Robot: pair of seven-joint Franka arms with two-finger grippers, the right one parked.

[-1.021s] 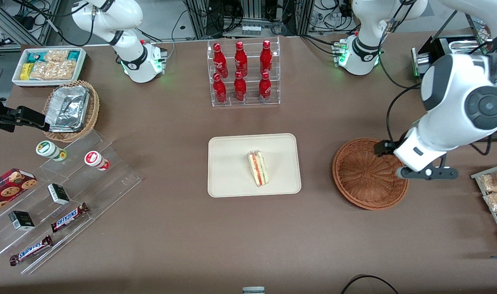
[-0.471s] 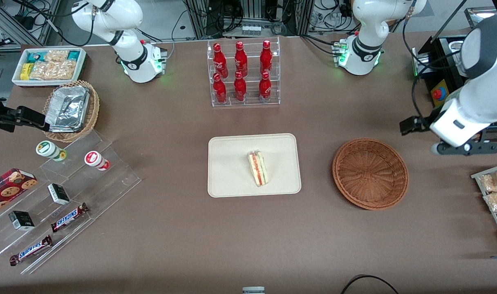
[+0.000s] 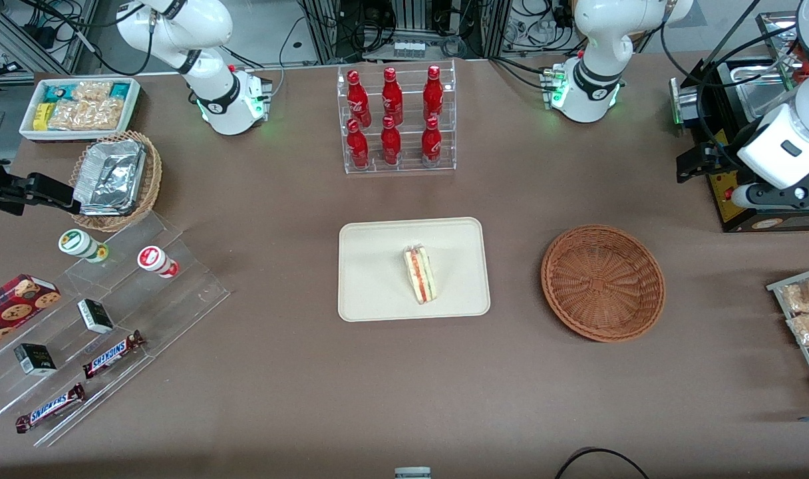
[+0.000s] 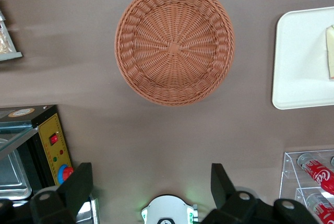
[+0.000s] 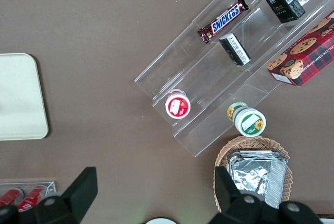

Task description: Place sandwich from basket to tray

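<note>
At the parked arm's end of the table a white box of packaged snacks [image 3: 78, 106] sits farther from the front camera than a light wicker basket [image 3: 150, 193] holding crumpled foil trays [image 3: 110, 176], and nearer the camera a clear tiered stand [image 3: 122, 313] carries two small round pots, small dark boxes, a cookie box and two Snickers bars [image 3: 112, 352]. Toward the middle, a clear rack [image 3: 398, 166] holds six red bottles [image 3: 391, 140] in two rows. Nearer the camera than the rack lies the cream tray [image 3: 378, 266], and the sandwich [image 3: 420, 274] rests on it, its striped cut edge facing up. Beside the tray, toward the working arm's end, the reddish-brown basket [image 3: 603, 283] has nothing in it, as the left wrist view also shows [image 4: 175, 49]. The gripper [image 3: 770, 195] hangs in the air over a black unit with a yellow panel [image 3: 737, 206] at the working arm's end, well apart from the basket; its fingers [image 4: 78, 185] stand spread apart and hold nothing
</note>
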